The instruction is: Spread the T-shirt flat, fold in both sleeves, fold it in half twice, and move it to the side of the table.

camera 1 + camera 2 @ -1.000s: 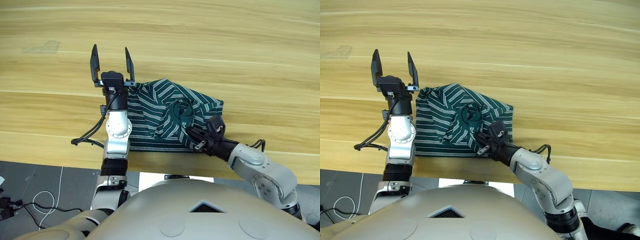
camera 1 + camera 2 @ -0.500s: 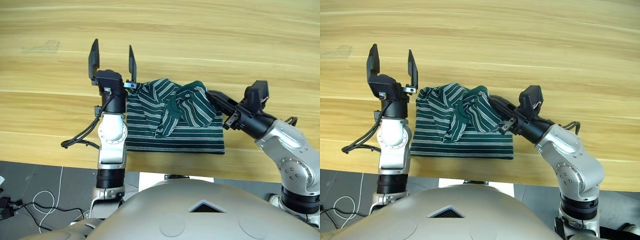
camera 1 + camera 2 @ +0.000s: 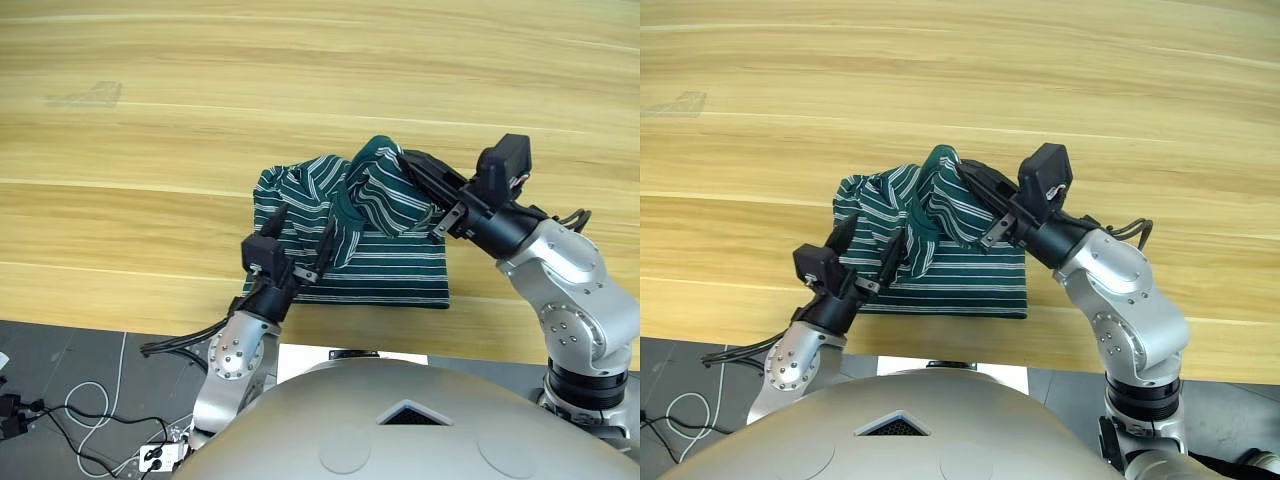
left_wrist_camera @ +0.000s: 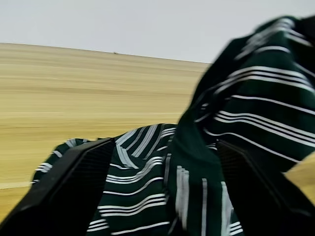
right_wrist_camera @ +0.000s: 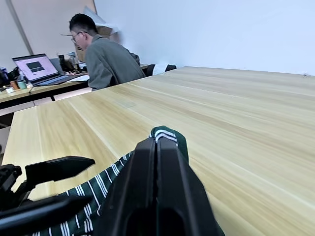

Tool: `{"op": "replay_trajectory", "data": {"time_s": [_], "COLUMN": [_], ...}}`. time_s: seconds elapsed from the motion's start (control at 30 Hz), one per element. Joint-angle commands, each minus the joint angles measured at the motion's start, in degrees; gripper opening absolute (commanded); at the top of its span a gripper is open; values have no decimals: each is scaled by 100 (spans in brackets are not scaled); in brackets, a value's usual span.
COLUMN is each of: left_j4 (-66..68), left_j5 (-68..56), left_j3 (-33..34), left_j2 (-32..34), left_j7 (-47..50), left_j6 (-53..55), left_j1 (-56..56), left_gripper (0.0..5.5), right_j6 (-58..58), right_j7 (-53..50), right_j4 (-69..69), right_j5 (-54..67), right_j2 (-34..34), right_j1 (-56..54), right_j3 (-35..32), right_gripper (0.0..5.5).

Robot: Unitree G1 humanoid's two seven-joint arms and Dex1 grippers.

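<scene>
Wood table (image 3: 300, 60); we see the striped T-shirt (image 3: 385, 265) bunched near its front edge. Right gripper (image 3: 408, 160) clamped on a raised fold. Left gripper (image 3: 306, 218) fingers apart over the shirt's near-left part.

No writing, number or sign can be read anywhere. A faint greyish mark (image 3: 84, 95) on the wooden table (image 3: 400, 60) is too pale to make out, and the laptop screen (image 5: 35, 65) in the room behind shows content too small to read.
</scene>
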Motion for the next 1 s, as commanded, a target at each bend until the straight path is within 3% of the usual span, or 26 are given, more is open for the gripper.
{"op": "replay_trajectory", "data": {"time_s": [0.03,0.23,0.77,1.0], "left_j4": [313,561,1233,1252], "left_j5": [302,958,1281,1327], "left_j3": [-356,-820,-849,-896], "left_j2": [-44,-211,-395,-402], "left_j7": [-43,132,623,688], "left_j6": [21,4,83,57], "left_j1": [-251,-662,-800,-782], "left_gripper": [380,380,380,242], "right_j6": [-146,-153,-119,-113], "right_j7": [-50,-55,-78,-75], "right_j4": [44,79,-39,-52], "right_j5": [-218,-270,-280,-271], "right_j2": [20,138,233,218], "right_j1": [-220,-510,-753,-735], "right_j3": [105,145,184,164], "right_gripper": [4,4,4,0]}}
